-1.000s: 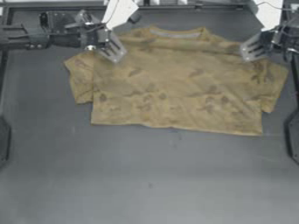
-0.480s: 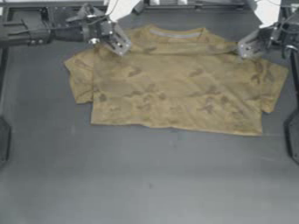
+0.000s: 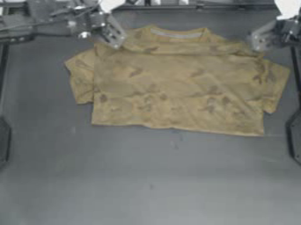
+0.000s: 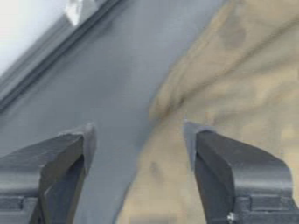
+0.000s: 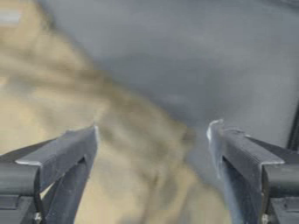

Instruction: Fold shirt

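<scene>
The tan shirt [image 3: 176, 85] lies flat on the far half of the dark table, its pale grey neckband [image 3: 175, 34] toward the far edge and its hem toward the near side. My left gripper [image 3: 111, 36] hovers open over the shirt's left shoulder; the left wrist view shows the shirt edge [image 4: 234, 109] running between the spread jaws of the left gripper [image 4: 138, 135]. My right gripper [image 3: 260, 40] is open above the right shoulder, and its wrist view shows the shirt [image 5: 70, 100] rumpled under the right gripper [image 5: 153, 131].
Bare dark table [image 3: 147, 180] fills the near half. A metal frame rail [image 3: 176, 5] runs along the far edge, close behind both grippers. Dark arm bases sit at the left side [image 3: 2, 145] and the right side [image 3: 295, 136].
Both grippers have moved toward the far edge along the shoulders. The shirt has stayed in place, and its upper part looks much the same.
</scene>
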